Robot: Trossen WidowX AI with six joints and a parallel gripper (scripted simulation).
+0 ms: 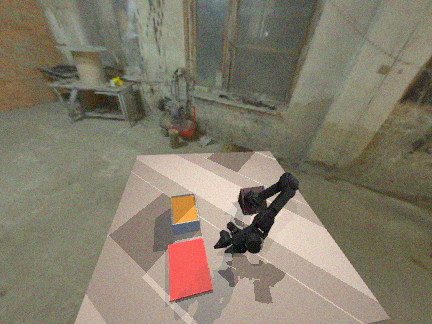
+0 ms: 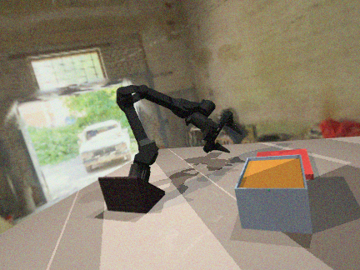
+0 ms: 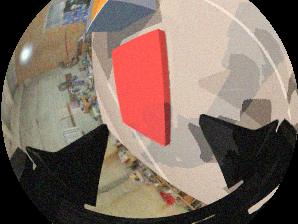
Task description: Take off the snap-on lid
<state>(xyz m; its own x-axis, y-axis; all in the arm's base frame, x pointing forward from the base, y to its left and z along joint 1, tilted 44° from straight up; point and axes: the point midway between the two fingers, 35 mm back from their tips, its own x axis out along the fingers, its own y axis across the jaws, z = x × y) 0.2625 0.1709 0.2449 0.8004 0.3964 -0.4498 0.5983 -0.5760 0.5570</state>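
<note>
The wrist view cuts off most of the open-topped blue-grey rectangular storage box (image 1: 185,228) (image 2: 274,210) (image 3: 122,17); in the exterior view it partly hides the flat red rectangular lid (image 1: 189,270) (image 2: 309,164) (image 3: 142,85). The box shows an orange interior. The lid lies on the patterned counter (image 1: 125,295) (image 2: 167,246) (image 3: 187,47), near its bottom edge in the top view. The black end effector (image 1: 221,237) (image 2: 228,137) (image 3: 154,124) is wide open, empty.

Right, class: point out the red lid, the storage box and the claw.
Red lid (image 1: 190,270) (image 2: 309,166) (image 3: 142,85): top, exterior, wrist; flat face, except exterior, side edge.
Storage box (image 1: 186,228) (image 2: 275,210): top, exterior; outer wall.
Claw (image 2: 228,134): exterior; between its fingertips.
</note>
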